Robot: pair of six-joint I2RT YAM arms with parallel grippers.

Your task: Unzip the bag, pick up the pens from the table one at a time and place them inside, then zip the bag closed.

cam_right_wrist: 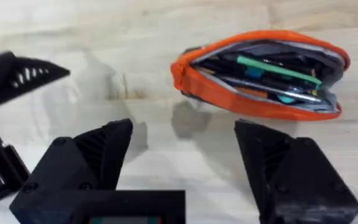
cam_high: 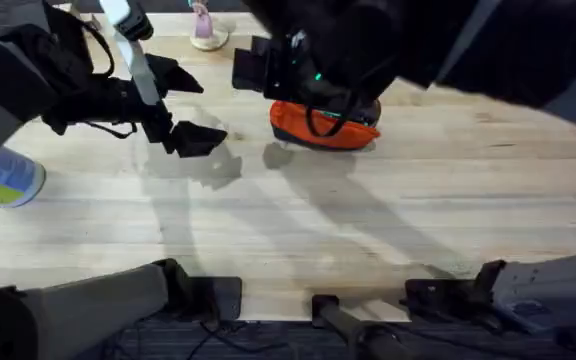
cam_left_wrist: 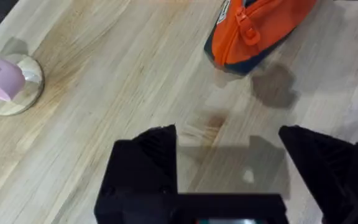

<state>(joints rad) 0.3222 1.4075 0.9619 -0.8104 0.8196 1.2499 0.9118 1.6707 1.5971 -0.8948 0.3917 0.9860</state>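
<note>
The bag (cam_right_wrist: 260, 74) is seen lying on the table (cam_high: 298, 230), toward its far side near the middle, with its zipper undone and its mouth gaping wide. Inside it, several slim items are packed lengthwise: dark stick pens (cam_right_wrist: 272, 87), a green-barrelled one and a teal-tipped piece among them; an exact count cannot be made. In the left wrist view the orange end of the bag (cam_left_wrist: 260, 28) with its dark bottom band is seen resting on the wood.

The right gripper (cam_right_wrist: 185, 168) is held well above the table, near the bag's open mouth, its fingers spread wide and nothing between them. The left gripper (cam_left_wrist: 229, 165) is held over bare wood to the left of the bag, well apart from it, likewise opened wide and holding nothing.
</note>
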